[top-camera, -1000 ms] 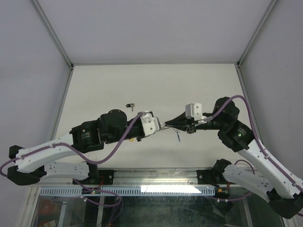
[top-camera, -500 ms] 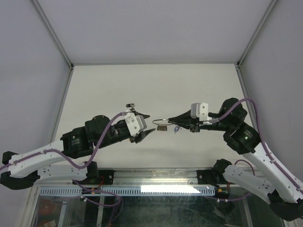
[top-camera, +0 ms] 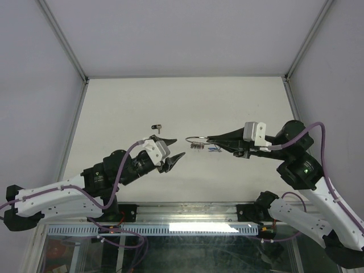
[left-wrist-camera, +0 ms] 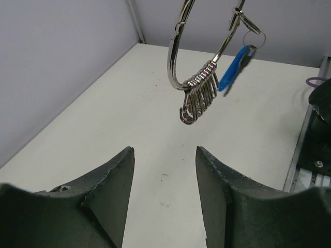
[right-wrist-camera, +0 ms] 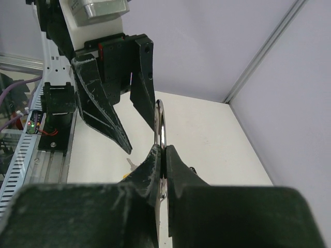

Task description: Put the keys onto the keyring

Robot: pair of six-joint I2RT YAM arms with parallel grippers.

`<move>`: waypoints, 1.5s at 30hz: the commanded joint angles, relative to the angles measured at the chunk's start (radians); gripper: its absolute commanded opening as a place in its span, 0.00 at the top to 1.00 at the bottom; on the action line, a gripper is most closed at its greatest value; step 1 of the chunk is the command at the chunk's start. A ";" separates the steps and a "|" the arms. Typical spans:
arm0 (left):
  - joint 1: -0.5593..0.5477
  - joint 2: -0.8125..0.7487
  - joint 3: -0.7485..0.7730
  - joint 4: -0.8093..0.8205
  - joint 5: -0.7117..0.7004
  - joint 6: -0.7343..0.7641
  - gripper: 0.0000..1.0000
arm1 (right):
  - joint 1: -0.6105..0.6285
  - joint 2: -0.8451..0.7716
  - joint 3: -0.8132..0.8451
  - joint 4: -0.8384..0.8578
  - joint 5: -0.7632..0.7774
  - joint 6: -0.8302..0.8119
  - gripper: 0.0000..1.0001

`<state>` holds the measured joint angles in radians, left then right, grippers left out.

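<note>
Step in hand: threading, between keys.

- Right gripper (top-camera: 211, 138): jaws pinched tight on the wire of the thin round silver wire keyring (top-camera: 195, 138), which it holds in the air above the pale table (top-camera: 239, 102). The right wrist view shows the ring edge-on, clamped between both fingers.
- The bunch of empty silver hooks (left-wrist-camera: 199, 95) hangs at the ring's low point. The small blue-headed metal key (left-wrist-camera: 235, 67) dangles just beside it from a little loop. By my read it is already on the ring, though where it joins is cropped.
- Left gripper (top-camera: 180, 147): jaws spread wide with nothing between them, pointed at the ring but apart from it.
- A small dark metal object (top-camera: 157, 127) lies on the table beyond the left gripper. It is a black-headed key.

Judgement: one key is done and two are left. For the next move, you need the left gripper to pick up a remaining key by its head with the hole exposed. Keep the right gripper steady, since the ring's opening must face the incoming key. Expect the hanging key to swing.
</note>
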<state>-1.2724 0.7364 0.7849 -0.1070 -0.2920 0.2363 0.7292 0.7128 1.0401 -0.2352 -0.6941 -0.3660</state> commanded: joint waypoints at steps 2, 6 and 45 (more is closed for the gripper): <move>-0.002 0.050 -0.019 0.224 -0.050 0.027 0.51 | 0.003 -0.012 0.050 0.106 0.073 0.055 1.00; -0.002 0.069 -0.039 0.315 -0.075 0.035 0.51 | 0.003 -0.010 0.052 0.112 0.124 0.065 1.00; -0.010 0.207 0.128 0.178 -0.221 -0.115 0.61 | 0.003 -0.011 0.046 0.144 0.265 0.134 1.00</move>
<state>-1.2766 0.9535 0.8803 -0.0105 -0.5220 0.1211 0.7292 0.7143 1.0443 -0.1616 -0.4484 -0.2512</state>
